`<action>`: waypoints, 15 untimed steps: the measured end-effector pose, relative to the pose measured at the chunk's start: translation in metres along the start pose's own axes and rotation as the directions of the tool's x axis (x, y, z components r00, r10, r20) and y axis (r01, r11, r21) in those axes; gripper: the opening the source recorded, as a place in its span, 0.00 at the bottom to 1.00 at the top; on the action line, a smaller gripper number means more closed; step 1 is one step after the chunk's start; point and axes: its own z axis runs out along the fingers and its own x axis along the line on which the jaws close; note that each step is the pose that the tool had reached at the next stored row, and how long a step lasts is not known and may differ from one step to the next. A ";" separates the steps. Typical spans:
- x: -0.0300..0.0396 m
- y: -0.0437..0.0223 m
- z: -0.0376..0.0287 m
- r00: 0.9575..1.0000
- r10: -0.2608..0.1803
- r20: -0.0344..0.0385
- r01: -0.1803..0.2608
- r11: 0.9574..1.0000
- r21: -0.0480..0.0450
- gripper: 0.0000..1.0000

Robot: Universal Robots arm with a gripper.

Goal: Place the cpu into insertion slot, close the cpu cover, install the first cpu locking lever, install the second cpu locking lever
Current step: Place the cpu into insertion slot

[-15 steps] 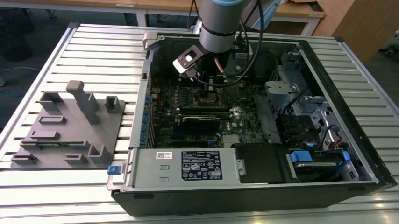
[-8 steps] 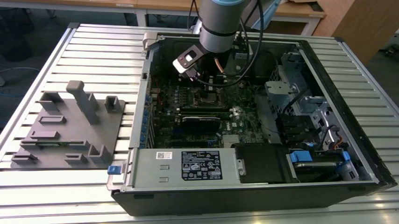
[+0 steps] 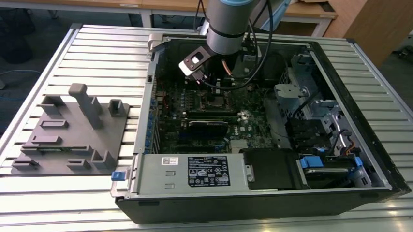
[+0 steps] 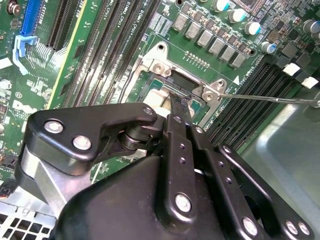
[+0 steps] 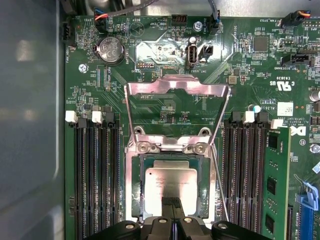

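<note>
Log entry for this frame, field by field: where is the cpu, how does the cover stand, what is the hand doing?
cpu: lying flat in the insertion slot
cpu cover: swung up, open
locking lever: thin wire beside the slot, not latched
hand: shut, tip at the cpu's edge
setting: open computer case on a slatted table

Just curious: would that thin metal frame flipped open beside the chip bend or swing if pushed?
Likely swings: the cpu cover looks hinged at one end. Its thin rails probably flex; being mostly window, it seems light.
</note>
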 end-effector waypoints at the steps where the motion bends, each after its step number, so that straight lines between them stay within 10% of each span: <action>1: 0.0000 0.0000 0.0000 1.000 0.000 0.000 0.000 1.000 0.000 0.10; 15: 0.0000 0.0000 0.0000 1.000 0.000 0.000 0.000 1.000 0.008 0.10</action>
